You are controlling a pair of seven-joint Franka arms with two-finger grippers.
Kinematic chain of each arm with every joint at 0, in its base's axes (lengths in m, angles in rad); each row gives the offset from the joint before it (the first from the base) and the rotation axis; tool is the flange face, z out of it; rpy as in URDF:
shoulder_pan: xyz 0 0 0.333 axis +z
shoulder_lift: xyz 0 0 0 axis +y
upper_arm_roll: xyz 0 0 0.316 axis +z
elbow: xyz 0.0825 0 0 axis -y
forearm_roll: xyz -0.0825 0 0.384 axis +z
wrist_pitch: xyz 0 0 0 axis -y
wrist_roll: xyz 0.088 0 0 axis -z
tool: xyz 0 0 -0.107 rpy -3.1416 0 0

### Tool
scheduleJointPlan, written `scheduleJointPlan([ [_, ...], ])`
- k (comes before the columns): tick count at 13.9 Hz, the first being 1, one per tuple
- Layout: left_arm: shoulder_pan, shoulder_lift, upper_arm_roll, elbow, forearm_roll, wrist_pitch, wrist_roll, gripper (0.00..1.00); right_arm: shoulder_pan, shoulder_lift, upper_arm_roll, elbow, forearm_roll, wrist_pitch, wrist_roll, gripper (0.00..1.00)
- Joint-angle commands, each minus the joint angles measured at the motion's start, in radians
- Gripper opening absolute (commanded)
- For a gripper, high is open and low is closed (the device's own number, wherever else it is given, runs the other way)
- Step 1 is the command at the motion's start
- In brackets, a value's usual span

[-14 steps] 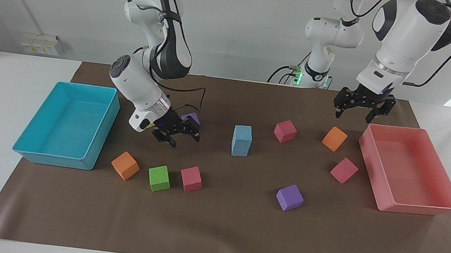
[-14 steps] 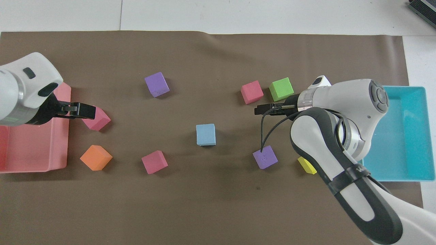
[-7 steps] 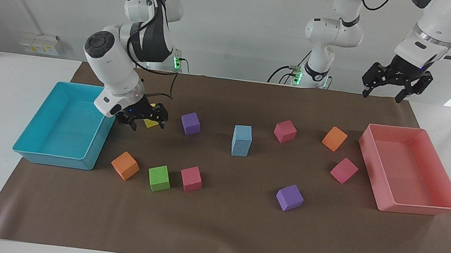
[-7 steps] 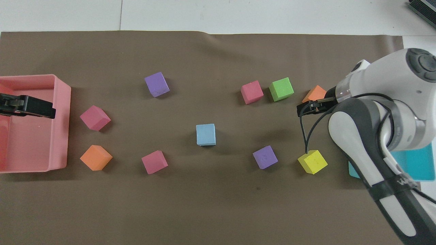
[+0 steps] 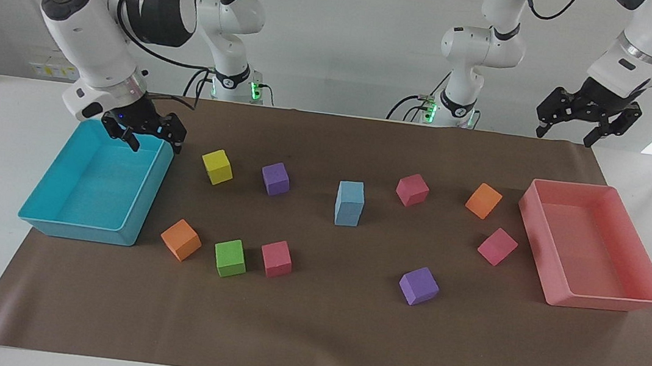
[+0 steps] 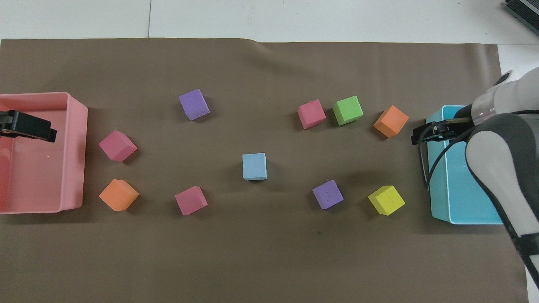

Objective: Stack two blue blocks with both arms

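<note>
Closest to the robots' end, you had both arms drawn clear of the work. The right gripper [image 5: 143,133] hung near the inner edge of the turquoise tray [image 5: 81,232], its fingers apart and nothing between them. The left gripper [image 5: 583,117] was high over the table edge at the left arm's end, above the near end of the pink tray [image 5: 601,300]. It too was spread wide and empty.

A little farther out stood a row of loose cubes: a yellow block [image 5: 217,167], a purple block [image 5: 275,178], a pink block [image 5: 412,190] and an orange block [image 5: 483,200]. Just past that row, about the middle of the mat, were your blue blocks [image 5: 349,203]. They stood as one upright column, one on top of the other with their sides lined up, and nothing touched them. From overhead only the top face showed. Farther again lay the green block [image 5: 230,257] and its neighbours, well apart from the column.

By my reading, the stacking itself was done and you were at the pull-back stage. The next move called for little: park each arm over its own end of the table and keep both wrists and cables away from the middle. The foam column looked light, so a brush from a passing arm could have tipped it.
</note>
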Motion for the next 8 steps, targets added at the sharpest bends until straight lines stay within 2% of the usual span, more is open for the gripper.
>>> scheduleJointPlan([
  [1, 0.007, -0.051, -0.009, -0.065, -0.012, 0.007, 0.008, 1.00, -0.027, -0.033, 0.012, 0.066, -0.042, -0.084, 0.025, 1.00],
  [3, 0.007, -0.052, -0.009, -0.068, -0.012, 0.007, 0.006, 1.00, -0.040, -0.028, 0.012, 0.166, -0.050, -0.188, 0.024, 1.00],
  [8, 0.007, -0.068, -0.009, -0.093, -0.009, 0.022, 0.003, 1.00, -0.037, -0.056, 0.012, 0.237, -0.112, -0.281, 0.022, 1.00],
])
